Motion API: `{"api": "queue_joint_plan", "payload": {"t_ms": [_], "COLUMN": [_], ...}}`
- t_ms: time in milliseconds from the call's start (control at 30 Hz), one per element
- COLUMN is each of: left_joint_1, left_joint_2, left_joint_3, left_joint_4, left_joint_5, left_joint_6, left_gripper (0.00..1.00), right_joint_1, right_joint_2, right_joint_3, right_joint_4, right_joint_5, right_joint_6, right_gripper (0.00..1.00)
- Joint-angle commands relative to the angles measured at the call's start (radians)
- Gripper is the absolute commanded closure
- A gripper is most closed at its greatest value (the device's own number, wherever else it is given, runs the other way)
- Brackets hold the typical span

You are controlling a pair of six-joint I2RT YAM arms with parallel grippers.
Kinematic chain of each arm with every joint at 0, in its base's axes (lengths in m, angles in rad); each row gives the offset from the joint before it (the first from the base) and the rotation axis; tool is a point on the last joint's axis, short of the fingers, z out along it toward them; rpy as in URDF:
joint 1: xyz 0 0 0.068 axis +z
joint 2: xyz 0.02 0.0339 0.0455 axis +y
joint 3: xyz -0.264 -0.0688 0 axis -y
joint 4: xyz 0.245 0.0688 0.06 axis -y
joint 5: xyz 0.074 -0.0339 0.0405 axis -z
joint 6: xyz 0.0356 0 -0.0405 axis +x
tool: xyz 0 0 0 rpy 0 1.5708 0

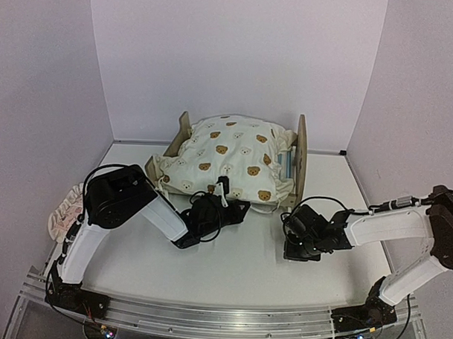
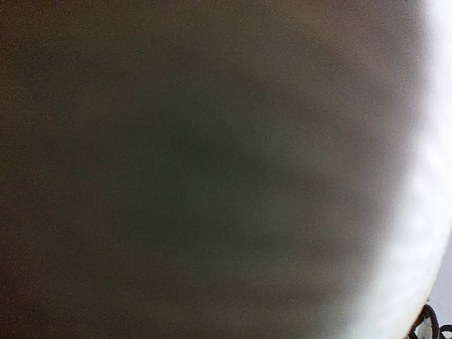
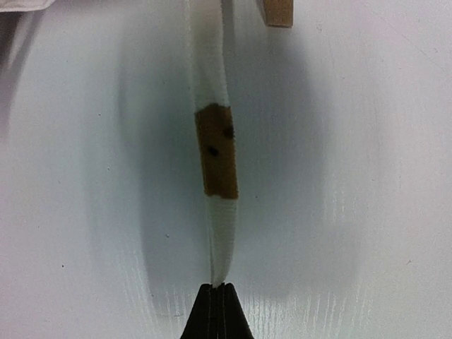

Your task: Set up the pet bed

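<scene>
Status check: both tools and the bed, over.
Left tool shut at quilt near edge, grip unseen. Right tool shut on quilt tie. Bed at back, quilt heaped across it. Pillow off to the left.

We are pinching a white fabric strip (image 3: pixel 210 85) bearing a brown patch (image 3: pixel 216 152) in our right gripper (image 3: pixel 217 289), below a wooden piece (image 3: pixel 277 12).
</scene>
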Motion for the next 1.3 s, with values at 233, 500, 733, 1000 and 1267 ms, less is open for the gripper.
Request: {"api": "queue_joint_plan", "payload": {"t_ms": [233,500,733,1000,1267], "left_joint_1": [-0.093,-0.183,-0.241,-0.281,-0.175], "left_joint_2": [-0.111,-0.208,-0.274,-0.389,-0.286], "left_joint_3": [-0.106,-0.201,-0.310,-0.251,-0.119], "left_joint_4": [-0.005,-0.067,-0.098,-0.435,-0.409], "left_joint_5": [-0.024,-0.042,0.000,-0.221,-0.207], "left_joint_6": [-0.157,-0.206,-0.271,0.028,0.155], "left_gripper": [1.00,0.94,0.79,0.40,0.34], "right_joint_1": [0.006,0.006,0.006,0.006,0.006], "right_joint_2": [-0.057,-0.062,-0.091,-0.114,-0.119], "right_joint_3": [0.012,0.021,0.012,0.006,0.010], "right_joint_4": [-0.013,-0.041,-0.049,-0.056,-0.057], "right_joint_5": [0.060,0.098,0.113,0.110,0.104], "right_joint_6": [-0.042,-0.068,-0.088,-0.094,-0.098], "right_gripper": [1.00,1.00,1.00,1.00,1.00]}}
